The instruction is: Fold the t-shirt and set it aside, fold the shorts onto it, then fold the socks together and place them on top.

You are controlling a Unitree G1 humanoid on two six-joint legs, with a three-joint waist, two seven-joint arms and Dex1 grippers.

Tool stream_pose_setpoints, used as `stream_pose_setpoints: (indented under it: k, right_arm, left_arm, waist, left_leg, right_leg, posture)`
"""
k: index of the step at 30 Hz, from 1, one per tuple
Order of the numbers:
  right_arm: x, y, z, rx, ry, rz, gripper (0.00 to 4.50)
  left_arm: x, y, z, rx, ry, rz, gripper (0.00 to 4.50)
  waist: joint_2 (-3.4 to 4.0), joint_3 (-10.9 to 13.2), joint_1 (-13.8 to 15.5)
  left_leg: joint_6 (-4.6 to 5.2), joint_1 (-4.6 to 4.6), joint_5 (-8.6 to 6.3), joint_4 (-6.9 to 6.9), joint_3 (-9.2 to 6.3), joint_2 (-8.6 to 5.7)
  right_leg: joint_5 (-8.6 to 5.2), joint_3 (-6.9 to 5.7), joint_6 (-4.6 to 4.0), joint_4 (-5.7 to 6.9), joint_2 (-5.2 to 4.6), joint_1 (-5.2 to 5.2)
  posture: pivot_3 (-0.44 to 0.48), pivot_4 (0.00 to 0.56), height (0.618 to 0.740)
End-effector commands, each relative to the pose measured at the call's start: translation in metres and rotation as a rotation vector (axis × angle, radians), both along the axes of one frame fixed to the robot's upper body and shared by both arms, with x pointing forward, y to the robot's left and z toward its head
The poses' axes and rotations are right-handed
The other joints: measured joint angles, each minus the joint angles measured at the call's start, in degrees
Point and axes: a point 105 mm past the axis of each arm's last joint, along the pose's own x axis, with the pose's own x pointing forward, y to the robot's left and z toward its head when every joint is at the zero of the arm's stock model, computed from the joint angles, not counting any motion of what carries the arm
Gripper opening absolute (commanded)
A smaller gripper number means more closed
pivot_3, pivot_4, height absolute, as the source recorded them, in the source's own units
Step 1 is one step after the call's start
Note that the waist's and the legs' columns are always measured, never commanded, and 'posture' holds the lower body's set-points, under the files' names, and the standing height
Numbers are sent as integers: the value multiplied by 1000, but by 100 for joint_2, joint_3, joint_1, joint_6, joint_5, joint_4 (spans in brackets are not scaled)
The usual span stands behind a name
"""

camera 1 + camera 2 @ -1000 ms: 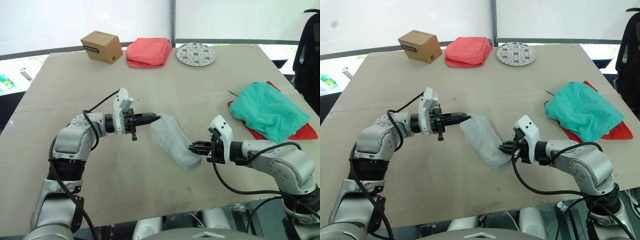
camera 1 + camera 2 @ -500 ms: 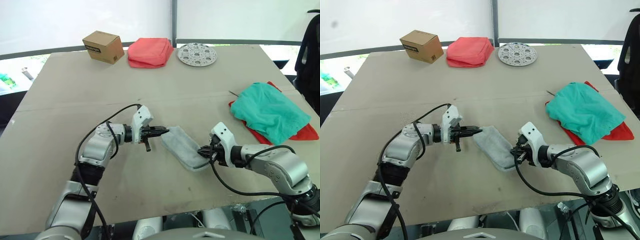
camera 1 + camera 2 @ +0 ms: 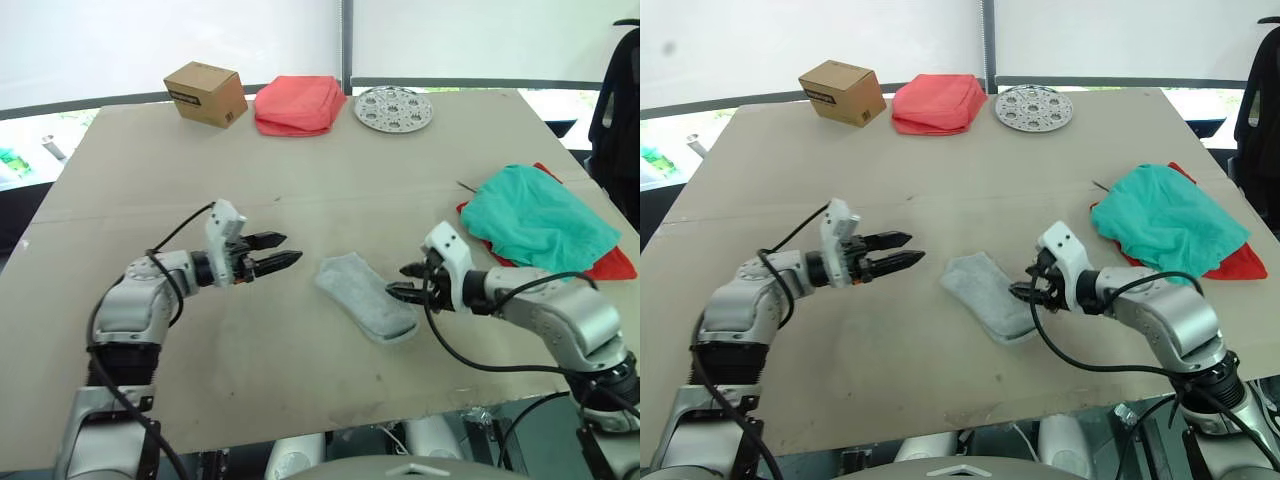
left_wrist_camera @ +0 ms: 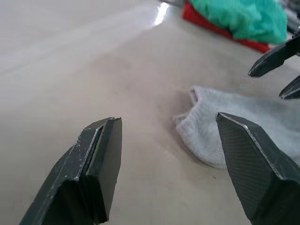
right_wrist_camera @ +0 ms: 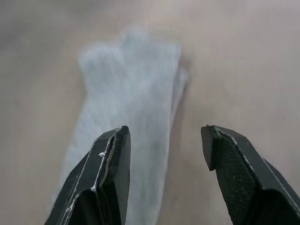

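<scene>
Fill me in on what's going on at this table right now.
The robot is working through a laundry-folding job. The grey socks lie flat on the table between its two grippers, and neither grips them: the left gripper and the right gripper are both open, one at each end. On the robot's right, the teal shorts already lie on the red t-shirt. The socks are not yet on that pile.
</scene>
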Motion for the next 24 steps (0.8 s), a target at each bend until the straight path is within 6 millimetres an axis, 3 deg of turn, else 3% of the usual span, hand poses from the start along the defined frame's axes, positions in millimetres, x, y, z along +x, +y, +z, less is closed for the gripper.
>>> stream_pose_setpoints:
  k: [1, 5, 9, 16, 19, 23, 24]
  right_arm:
    - [-17, 17, 9, 30, -48, 124, 2570]
    - [-41, 23, -13, -79, -57, 265, 2570]
    - [-55, 14, -33, -196, -76, 355, 2570]
    - [-49, -5, -70, -404, -112, 387, 2570]
    - [-36, -7, -67, -468, -208, 433, 1746]
    - [-23, -5, -56, -559, -356, 619, 75]
    - [-20, -3, -54, -580, -386, 676, 75]
  left_arm:
    - [-5, -3, 10, -19, -30, 2, 3464]
    - [-12, -4, 9, -26, -24, 7, 3464]
    - [-19, -2, 3, -10, -10, 2, 3464]
    - [-20, -4, 2, -2, -11, -10, 3464]
    - [-20, -6, 1, 2, -11, -12, 3537]
    - [-19, -6, 0, 7, -16, -3, 3537]
    - [-19, -5, 0, 8, -19, 3, 3537]
  waist:
    - [0, 0, 14]
    - [0, 0, 8]
    - [0, 0, -8]
    - [-5, -3, 0]
    - [-9, -6, -5]
    - [-9, -5, -11]
    - [-8, -5, -10]
  left_leg:
    - [0, -1, 0, -1, -3, -1]
    - [0, -3, 0, 0, -2, -2]
    - [0, 0, 0, 1, 5, -4]
    - [0, 2, 0, 5, 7, -6]
    - [0, 6, 0, 6, 7, -6]
    - [0, 11, 0, 13, 11, -6]
    - [-1, 11, 0, 14, 10, -6]
  right_leg:
    - [0, -2, 0, 0, 0, 0]
    - [0, -2, -1, -1, -2, 1]
    - [-1, 1, -2, -2, -6, -1]
    - [-7, 0, -10, -5, -7, -3]
    - [-7, 0, -11, -5, -6, 0]
    - [-9, 1, -14, -5, -7, 6]
    - [-9, 1, -14, -5, -7, 6]
  posture:
    - [0, 150, 740]
    - [0, 150, 740]
    - [0, 150, 740]
    - [0, 150, 740]
    - [0, 150, 740]
    - [0, 150, 740]
    - [0, 150, 740]
